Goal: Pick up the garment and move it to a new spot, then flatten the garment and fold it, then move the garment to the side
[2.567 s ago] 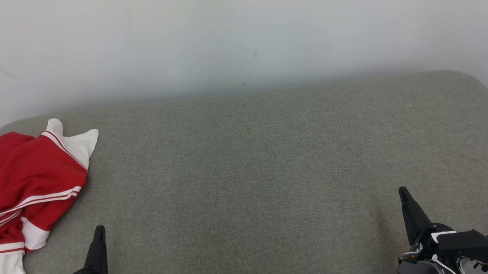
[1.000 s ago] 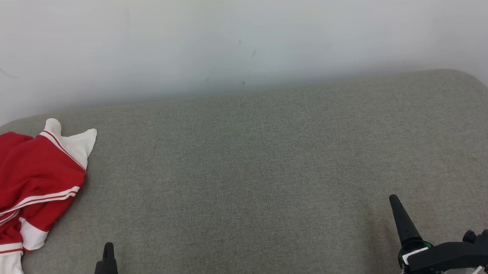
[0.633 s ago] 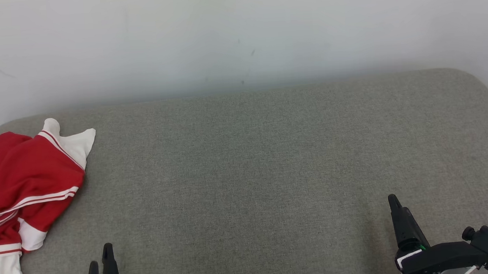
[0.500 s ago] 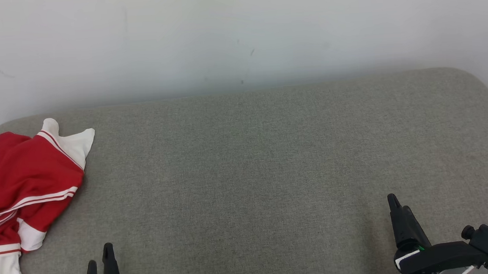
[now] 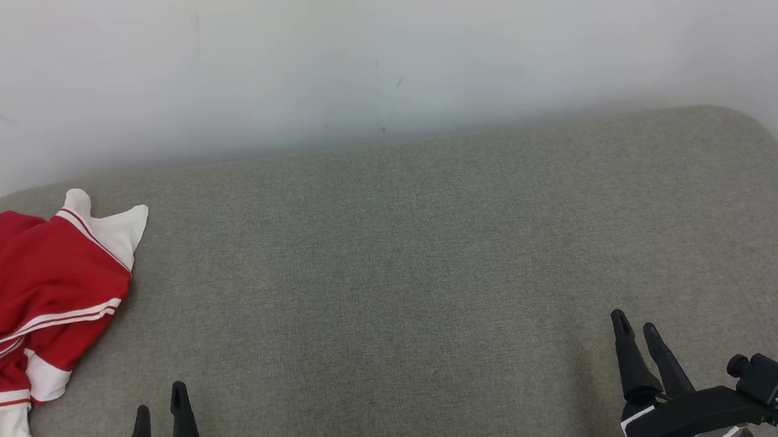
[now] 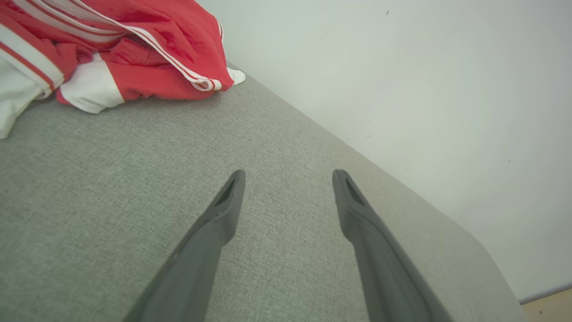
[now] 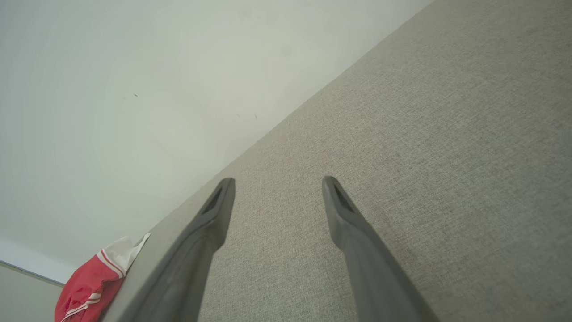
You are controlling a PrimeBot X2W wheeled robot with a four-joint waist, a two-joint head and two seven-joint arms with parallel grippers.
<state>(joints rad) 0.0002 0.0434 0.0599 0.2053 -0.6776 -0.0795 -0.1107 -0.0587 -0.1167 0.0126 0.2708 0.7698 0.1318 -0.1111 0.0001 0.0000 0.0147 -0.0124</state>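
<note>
The garment [image 5: 36, 301] is red with white stripes and white trim, and lies crumpled at the far left of the grey fabric surface [image 5: 391, 259]. The left wrist view has the garment [image 6: 134, 49] at its top left. The right wrist view catches the garment [image 7: 89, 284] far off at its bottom left. My left gripper [image 5: 160, 401] hovers low near the front edge, right of the garment and apart from it, open and empty. My right gripper [image 5: 634, 322] stands at the front right, open with nothing between its fingers.
A pale wall [image 5: 379, 57] rises directly behind the surface. The surface has rounded corners, and its right end [image 5: 773, 148] drops off beside a strip of floor. Bare grey fabric stretches between the two grippers.
Both grippers have turned about their wrists, so each one's two fingers now show side by side. The camera drifted slightly. The garment lies as before.
</note>
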